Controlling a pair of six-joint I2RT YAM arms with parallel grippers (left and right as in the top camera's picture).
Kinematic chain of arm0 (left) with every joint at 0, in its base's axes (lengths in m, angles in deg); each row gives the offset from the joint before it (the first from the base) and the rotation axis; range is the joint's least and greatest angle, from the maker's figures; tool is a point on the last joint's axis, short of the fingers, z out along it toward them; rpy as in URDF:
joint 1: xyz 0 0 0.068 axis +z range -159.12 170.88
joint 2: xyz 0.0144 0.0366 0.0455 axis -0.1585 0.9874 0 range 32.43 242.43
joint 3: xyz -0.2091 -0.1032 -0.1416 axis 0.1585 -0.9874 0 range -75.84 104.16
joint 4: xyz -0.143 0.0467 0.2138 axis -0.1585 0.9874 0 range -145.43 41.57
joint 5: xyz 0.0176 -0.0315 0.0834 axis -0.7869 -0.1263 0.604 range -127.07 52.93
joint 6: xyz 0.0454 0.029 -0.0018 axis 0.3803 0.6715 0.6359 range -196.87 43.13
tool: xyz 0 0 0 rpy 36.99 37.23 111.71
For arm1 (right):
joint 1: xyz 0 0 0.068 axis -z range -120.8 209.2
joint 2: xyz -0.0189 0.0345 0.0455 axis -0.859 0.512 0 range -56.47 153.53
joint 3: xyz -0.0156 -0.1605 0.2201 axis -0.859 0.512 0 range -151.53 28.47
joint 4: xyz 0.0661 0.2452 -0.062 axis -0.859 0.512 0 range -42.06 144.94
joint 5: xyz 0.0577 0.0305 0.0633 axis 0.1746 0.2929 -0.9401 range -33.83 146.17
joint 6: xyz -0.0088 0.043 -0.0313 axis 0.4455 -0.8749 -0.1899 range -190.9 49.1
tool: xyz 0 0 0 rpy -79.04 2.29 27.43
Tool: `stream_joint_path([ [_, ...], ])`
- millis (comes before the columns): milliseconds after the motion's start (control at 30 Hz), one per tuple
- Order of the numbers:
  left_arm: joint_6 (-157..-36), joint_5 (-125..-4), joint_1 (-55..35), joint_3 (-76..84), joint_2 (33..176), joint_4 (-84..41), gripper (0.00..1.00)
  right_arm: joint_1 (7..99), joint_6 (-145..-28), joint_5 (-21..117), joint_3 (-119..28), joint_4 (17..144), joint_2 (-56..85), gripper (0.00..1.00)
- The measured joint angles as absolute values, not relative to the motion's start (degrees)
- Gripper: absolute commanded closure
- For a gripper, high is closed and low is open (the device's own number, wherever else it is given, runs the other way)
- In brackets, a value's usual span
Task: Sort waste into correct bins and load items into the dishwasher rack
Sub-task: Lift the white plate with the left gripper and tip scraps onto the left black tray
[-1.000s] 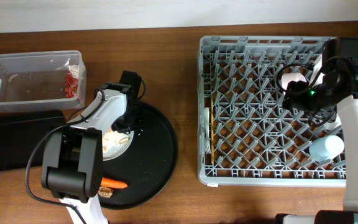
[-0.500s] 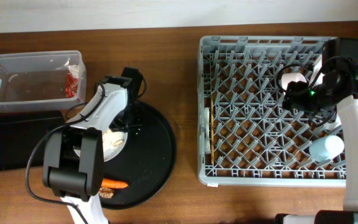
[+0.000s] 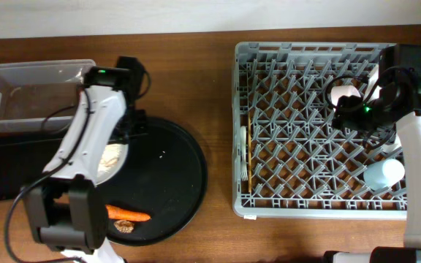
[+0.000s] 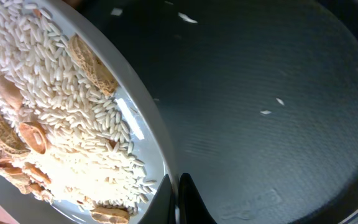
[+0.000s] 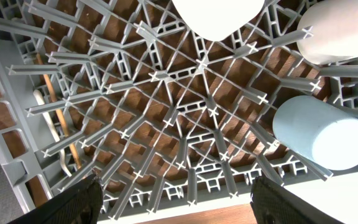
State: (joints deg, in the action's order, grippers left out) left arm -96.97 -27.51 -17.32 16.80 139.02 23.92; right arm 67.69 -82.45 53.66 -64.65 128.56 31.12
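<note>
Above the round tray (image 3: 174, 183) — left gripper (image 4: 178, 194) pinching the plate (image 4: 138, 118).

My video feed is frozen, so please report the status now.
Left fingers shut on white plate rim, food scraps on it. Right fingers open over dishwasher rack. Carrot on round tray; nothing seen blocking.

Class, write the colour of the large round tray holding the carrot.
The large round tray is black; overhead view shows it best.
</note>
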Motion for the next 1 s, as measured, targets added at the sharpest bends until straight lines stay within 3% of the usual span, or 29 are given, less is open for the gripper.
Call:
stream_joint_path([
  [167, -92.4, -27.0, -6.4, 16.8, 138.4, 22.2, 1.00, 67.7, -82.5, 53.7, -64.6, 128.5, 31.1, 0.21],
  [400, -86.4, -29.4, 1.2, 16.8, 138.4, 12.9, 1.00, 67.7, -82.5, 53.6, -64.6, 128.6, 31.1, 0.21],
  [667, -81.1, -47.5, 13.6, 16.8, 138.4, 8.0, 1.00, 67.7, -82.4, 53.7, -64.6, 128.7, 31.1, 0.21],
  [1000, -74.7, -73.1, 26.9, 16.8, 138.4, 10.8, 1.00, 67.7, -82.4, 53.7, -64.6, 128.7, 31.1, 0.21],
])
